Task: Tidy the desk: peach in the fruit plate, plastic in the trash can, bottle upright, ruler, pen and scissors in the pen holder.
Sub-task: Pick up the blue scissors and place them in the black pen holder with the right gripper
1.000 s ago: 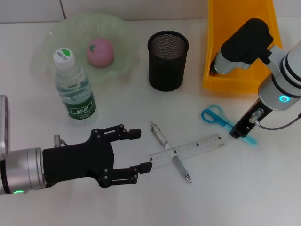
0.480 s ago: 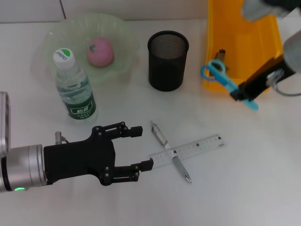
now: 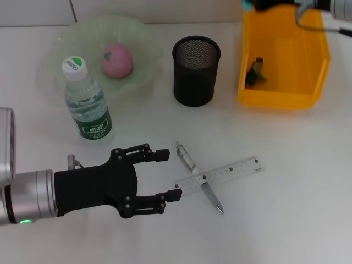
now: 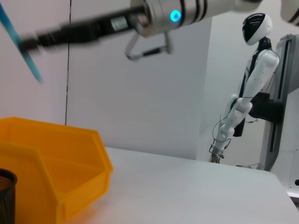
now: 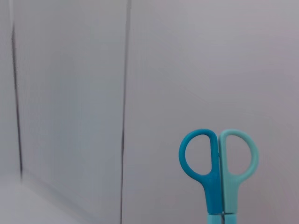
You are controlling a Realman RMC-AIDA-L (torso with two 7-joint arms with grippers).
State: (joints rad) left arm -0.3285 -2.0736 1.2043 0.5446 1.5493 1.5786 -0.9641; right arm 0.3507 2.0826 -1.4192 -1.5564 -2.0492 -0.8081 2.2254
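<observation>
My right gripper is raised at the far edge above the yellow trash can, shut on the blue scissors, whose handles point up. From the left wrist view the scissors stick out of that gripper. My left gripper hovers open just left of the ruler and the pen crossed under it. The peach lies in the green fruit plate. Beside the plate the bottle stands upright. A scrap of plastic lies in the trash can.
The black mesh pen holder stands between the plate and the trash can, behind the ruler and pen. White tabletop stretches to the right of the ruler.
My right gripper lifted the scissors off the table and carried them up and back to the far edge above the trash can. My left gripper crept slightly toward the ruler.
</observation>
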